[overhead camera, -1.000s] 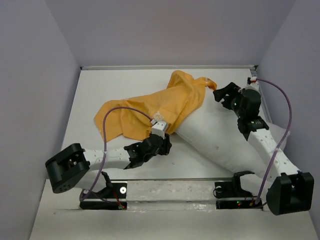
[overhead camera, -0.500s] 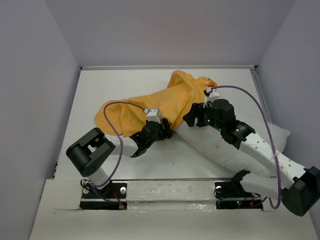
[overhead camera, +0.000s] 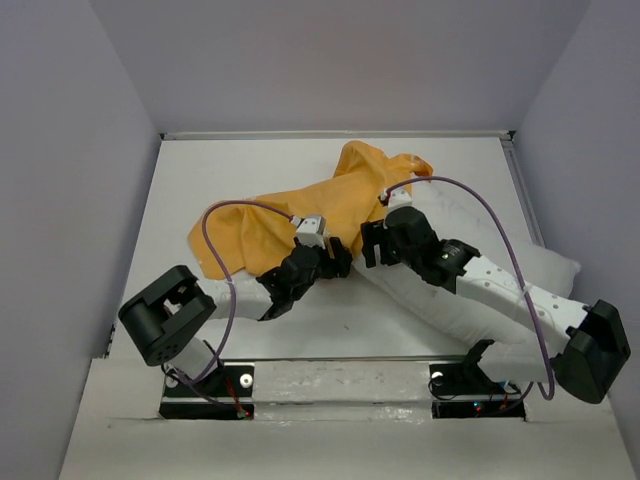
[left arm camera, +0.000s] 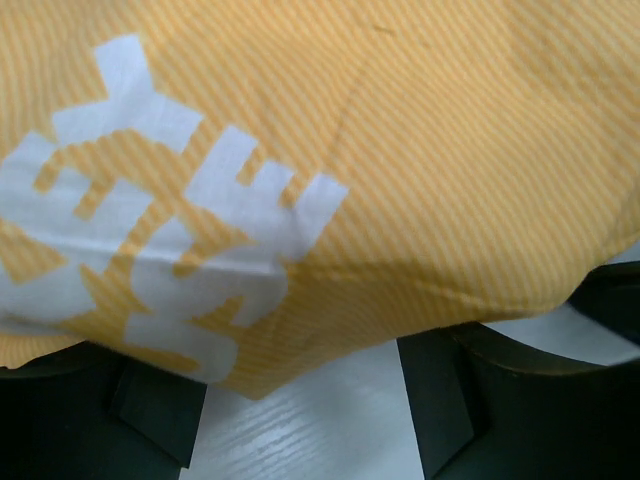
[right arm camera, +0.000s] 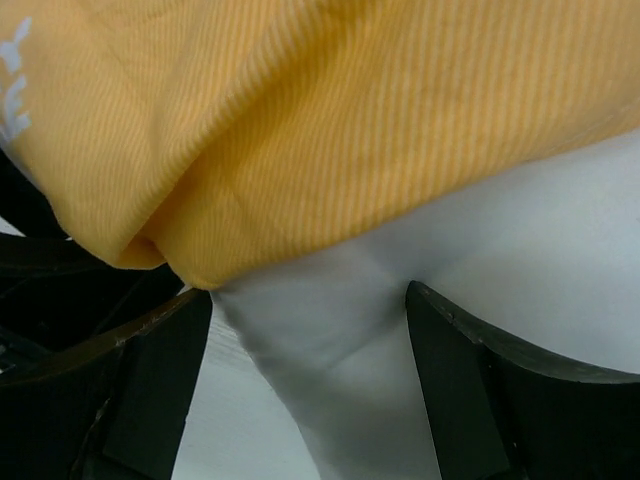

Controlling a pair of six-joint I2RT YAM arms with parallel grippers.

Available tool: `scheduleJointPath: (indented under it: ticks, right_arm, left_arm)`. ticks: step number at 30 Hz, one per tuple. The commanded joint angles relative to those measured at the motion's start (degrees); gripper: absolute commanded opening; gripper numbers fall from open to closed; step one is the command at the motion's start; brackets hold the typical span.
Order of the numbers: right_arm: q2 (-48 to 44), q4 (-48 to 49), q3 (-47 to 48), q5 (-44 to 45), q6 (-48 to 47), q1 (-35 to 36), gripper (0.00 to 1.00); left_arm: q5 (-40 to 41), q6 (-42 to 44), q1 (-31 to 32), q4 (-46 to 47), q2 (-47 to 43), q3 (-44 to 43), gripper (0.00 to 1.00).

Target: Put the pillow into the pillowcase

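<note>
The orange-yellow pillowcase (overhead camera: 300, 212) lies crumpled across the middle of the table. The white pillow (overhead camera: 470, 300) lies diagonally at the right, its upper-left end under the pillowcase's edge. My left gripper (overhead camera: 336, 262) is at the pillowcase's near edge. In the left wrist view its jaws are open (left arm camera: 300, 425), with orange fabric and a white print (left arm camera: 330, 180) draped over them and bare table between. My right gripper (overhead camera: 371, 244) is right beside it, open (right arm camera: 310, 400), its jaws either side of a pillow corner (right arm camera: 360, 340) below the orange hem (right arm camera: 300, 150).
Grey walls close in the table (overhead camera: 250, 160) on the left, back and right. The pillow's far end reaches the right wall. Both arm bases (overhead camera: 340, 385) stand on the near rail. Purple cables loop above both arms.
My right arm has swung from the pillowcase's far right end leftward and nearer, to the pillow's end by the pillowcase. My left arm's elbow has shifted; its gripper stays at the pillowcase edge.
</note>
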State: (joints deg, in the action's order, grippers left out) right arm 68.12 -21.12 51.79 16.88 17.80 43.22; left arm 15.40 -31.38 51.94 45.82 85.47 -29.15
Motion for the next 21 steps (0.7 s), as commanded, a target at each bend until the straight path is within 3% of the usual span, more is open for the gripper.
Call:
scheduleJointPath:
  ticks: [1,2,3,4,5,6,7,12,15,19,21]
  right_arm:
    - [7.09,-5.69,1.82,2.28,-2.59,0.28,0.81]
    - [8.42,-5.25,2.35,1.67,-3.21,0.28,0.76]
    - [9.74,-4.98,3.13,0.88,-3.56,0.28,0.55]
    - [10.97,-2.98,4.27,-0.09,-3.83,0.28,0.39]
    - [12.64,-1.04,4.55,-0.45,-4.0,0.28,0.05]
    - [13.44,-0.24,5.33,-2.1,-3.83,0.28,0.0]
    - [14.05,1.42,7.69,-2.38,-2.17,0.28,0.0]
    - [11.52,15.74,9.29,3.74,5.3,-1.65,0.0]
    - [11.25,25.76,10.25,8.59,10.66,-2.18,0.0]
    - [13.26,34.38,12.01,13.96,19.52,-3.41,0.0]
    - [13.53,36.06,12.02,15.02,21.82,-3.41,0.0]
  left_arm:
    - [0.33,4.56,0.09,2.43,2.68,-6.7,0.61]
    - [0.6,4.92,0.09,2.34,2.6,-7.06,0.51]
    - [0.86,5.27,0.09,1.99,2.33,-7.33,0.4]
    - [0.43,5.79,0.0,1.03,1.03,-7.68,0.2]
    - [-0.36,5.97,0.09,0.67,-0.12,-7.68,0.13]
    - [-1.5,5.89,0.18,0.32,-2.83,-7.51,0.06]
    - [-3.34,5.37,0.61,-0.64,-4.33,-6.9,0.0]
    - [-12.39,0.2,2.02,-1.44,-16.18,-3.47,0.0]
    - [-22.49,-4.2,2.28,1.8,-19.72,-2.49,0.0]
    - [-36.54,-8.35,2.9,6.29,-18.33,-4.68,0.0]
    - [-38.77,-8.35,2.99,6.91,-16.04,-4.69,0.0]
